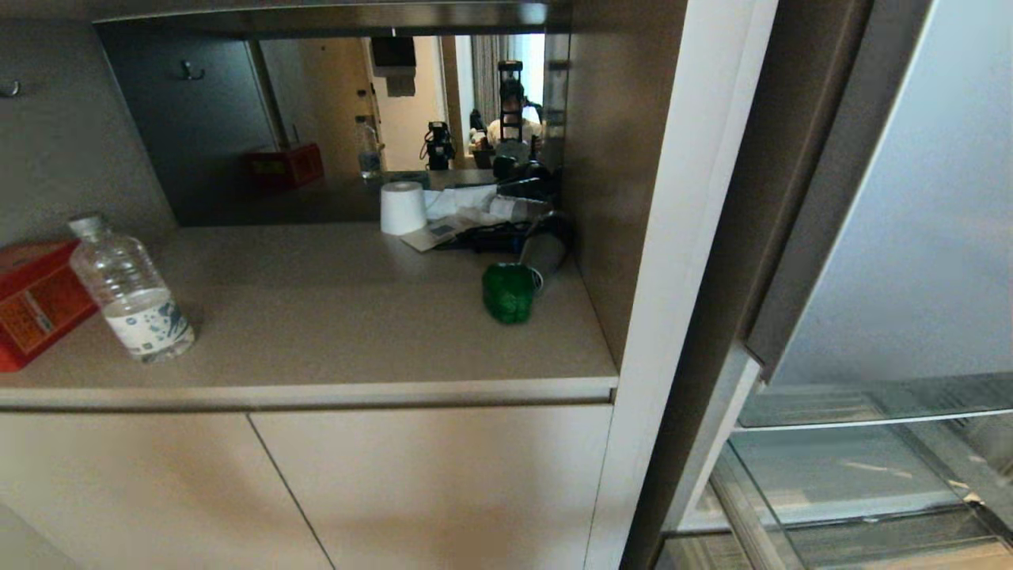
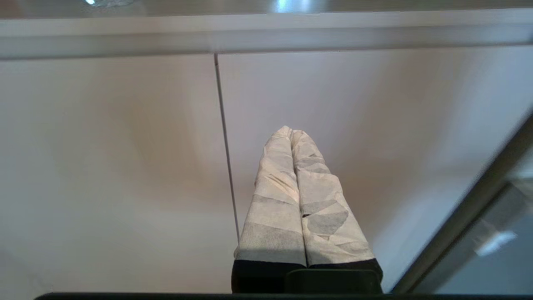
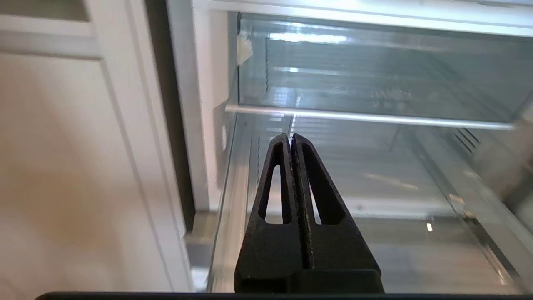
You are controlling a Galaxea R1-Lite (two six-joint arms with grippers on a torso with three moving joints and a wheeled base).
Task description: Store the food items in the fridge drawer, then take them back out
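A glossy green bell pepper (image 1: 507, 292), one of the food items, lies on the beige counter (image 1: 332, 317) near its right end. The fridge drawer (image 1: 839, 467) stands pulled out at the lower right, with clear glass panels showing. No food shows in the part of it I can see. Neither arm is in the head view. My right gripper (image 3: 290, 136) is shut and empty, its black fingers pointing at the drawer's glass (image 3: 374, 175). My left gripper (image 2: 291, 131), wrapped in white tape, is shut and empty in front of the cabinet doors (image 2: 333, 125).
A water bottle (image 1: 130, 289) and a red box (image 1: 32, 305) stand at the counter's left. A white paper roll (image 1: 403, 207) and a grey-black hair dryer (image 1: 546, 245) lie at the back right by the pepper. The tall fridge door (image 1: 910, 198) rises above the drawer.
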